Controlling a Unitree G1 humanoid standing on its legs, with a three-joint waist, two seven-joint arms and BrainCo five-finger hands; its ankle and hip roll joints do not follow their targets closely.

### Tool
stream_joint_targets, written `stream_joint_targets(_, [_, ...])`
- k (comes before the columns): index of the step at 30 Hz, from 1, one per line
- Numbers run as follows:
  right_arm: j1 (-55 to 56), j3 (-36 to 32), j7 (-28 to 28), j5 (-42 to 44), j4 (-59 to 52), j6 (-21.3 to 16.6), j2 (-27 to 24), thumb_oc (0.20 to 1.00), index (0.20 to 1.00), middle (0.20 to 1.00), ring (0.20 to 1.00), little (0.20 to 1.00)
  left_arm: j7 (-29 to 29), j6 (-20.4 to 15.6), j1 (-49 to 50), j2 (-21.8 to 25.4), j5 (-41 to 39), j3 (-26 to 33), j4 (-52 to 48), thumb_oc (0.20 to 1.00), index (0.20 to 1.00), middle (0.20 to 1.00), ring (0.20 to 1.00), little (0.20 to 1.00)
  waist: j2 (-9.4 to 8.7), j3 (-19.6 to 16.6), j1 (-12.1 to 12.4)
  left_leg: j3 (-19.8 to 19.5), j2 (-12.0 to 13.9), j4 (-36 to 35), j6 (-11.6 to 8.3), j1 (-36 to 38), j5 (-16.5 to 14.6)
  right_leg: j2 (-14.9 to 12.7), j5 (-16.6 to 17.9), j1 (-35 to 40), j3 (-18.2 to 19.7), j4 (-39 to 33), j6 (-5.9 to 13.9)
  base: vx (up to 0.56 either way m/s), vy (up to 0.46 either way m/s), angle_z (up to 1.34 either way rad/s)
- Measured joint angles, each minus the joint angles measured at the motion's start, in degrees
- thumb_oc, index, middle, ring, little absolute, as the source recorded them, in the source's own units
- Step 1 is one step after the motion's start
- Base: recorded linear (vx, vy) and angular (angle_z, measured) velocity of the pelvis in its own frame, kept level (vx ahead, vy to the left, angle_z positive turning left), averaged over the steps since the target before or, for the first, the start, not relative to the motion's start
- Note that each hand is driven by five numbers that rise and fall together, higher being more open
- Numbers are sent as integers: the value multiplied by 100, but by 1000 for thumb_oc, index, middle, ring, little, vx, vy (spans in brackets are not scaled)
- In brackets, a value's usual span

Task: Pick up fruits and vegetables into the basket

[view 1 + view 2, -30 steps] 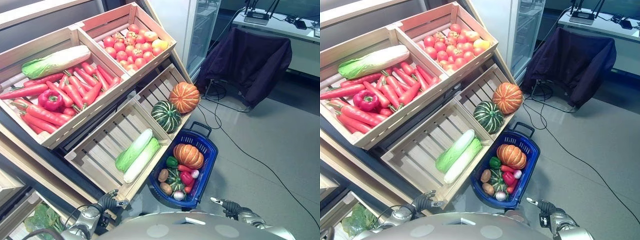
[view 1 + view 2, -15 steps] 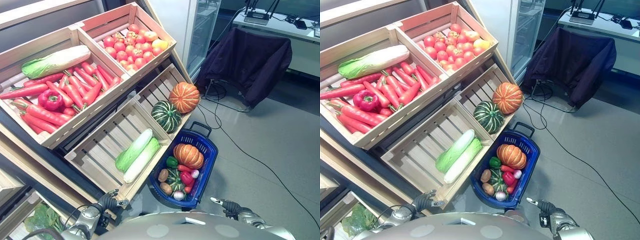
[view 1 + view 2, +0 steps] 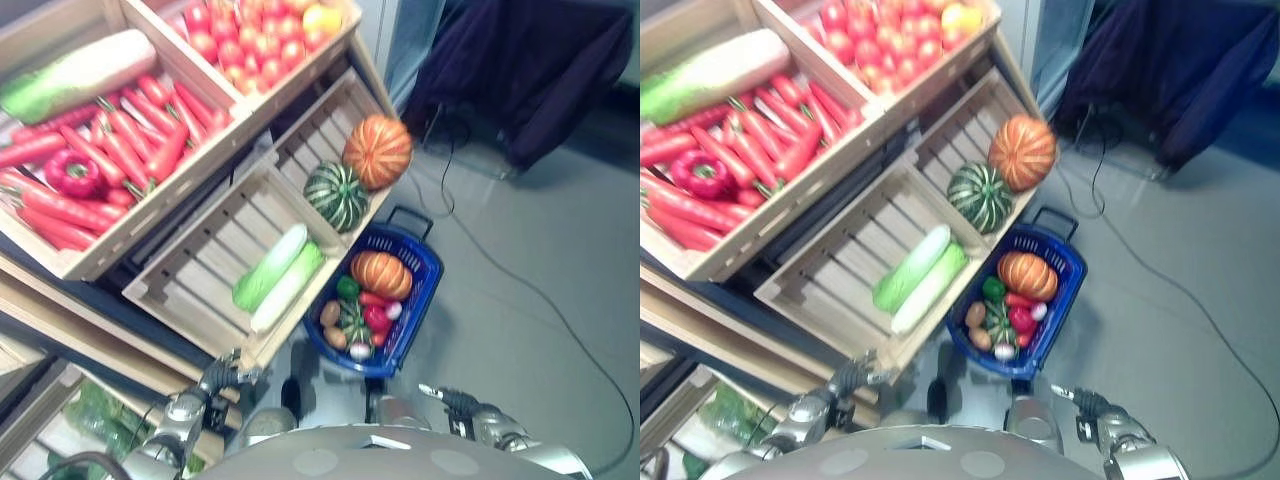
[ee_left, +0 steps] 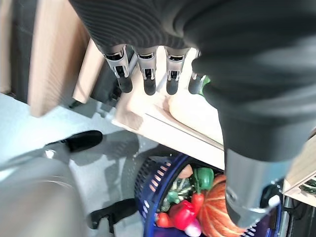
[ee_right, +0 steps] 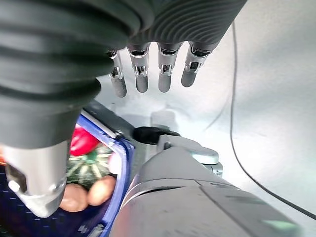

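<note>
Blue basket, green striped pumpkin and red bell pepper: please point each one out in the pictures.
blue basket [image 3: 424, 268], left eye view, on its right rim.
green striped pumpkin [image 3: 336, 196], left eye view, middle of its top.
red bell pepper [image 3: 72, 172], left eye view, middle of its body.

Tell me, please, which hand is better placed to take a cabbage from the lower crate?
Probably the left hand: it hangs open by the lower crate holding the cabbages. The right hand, also open, sits on the far side of the blue basket, over the floor.
</note>
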Motion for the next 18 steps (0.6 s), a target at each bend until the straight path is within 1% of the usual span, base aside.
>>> stream_joint_targets(2, [-135,8,-65,108,-28,-13,-5,1000,1000,1000,1000,1000,44,-38,-111,-75,-156,-17,-249,1000,1000,1000,1000,1000,60,142,-4,-21,8,-1,-6,-117,7,8,2,-106,-7,0,-3,-79,-2,1])
stream_joint_targets(5, [-343,12,-110,229,-112,-23,-28,1000,1000,1000,1000,1000,88,-145,-371,-97,-348,-41,-519,1000,1000,1000,1000,1000,92,431,-25,-43,21,-2,-18,-188,20,26,5,-172,-18,1,-8,-102,3,1])
stream_joint_targets(8, [-442,93,-114,336,-224,-28,-67,1000,1000,1000,1000,1000,179,-154,-545,-85,-464,-43,-683,1000,1000,1000,1000,1000,83,534,-28,-48,12,-1,-21,-343,36,18,6,-318,-19,2,11,-91,-2,2])
stream_joint_targets(9, [-629,207,-113,399,-248,-39,-118,1000,1000,1000,1000,1000,235,-160,-790,-74,-587,-45,-774,1000,1000,1000,1000,1000,76,741,-26,-63,-2,3,-29,-460,77,14,53,-432,-23,3,-12,-53,-4,3])
stream_joint_targets(11, [-807,227,-113,541,-270,-44,-147,1000,1000,1000,1000,1000,282,-166,-984,-70,-651,-47,-834,1000,1000,1000,1000,1000,78,969,-24,-70,-9,26,-30,-505,98,26,81,-469,-19,5,-31,-74,-5,3])
stream_joint_targets(15, [-1012,229,-128,761,-419,-114,-214,1000,1000,1000,1000,1000,369,-288,-1209,23,-740,-163,-1178,1000,1000,1000,1000,1000,80,1361,-26,-142,-55,198,-37,-698,42,22,82,-545,-21,11,-30,-95,-18,8])
stream_joint_targets(18, [-1144,229,-183,826,-447,-121,-242,1000,1000,1000,1000,1000,435,-377,-1399,123,-818,-257,-1326,1000,1000,1000,1000,1000,60,1558,-18,-158,-67,319,-40,-841,18,10,82,-643,-11,68,-31,-89,-13,8])
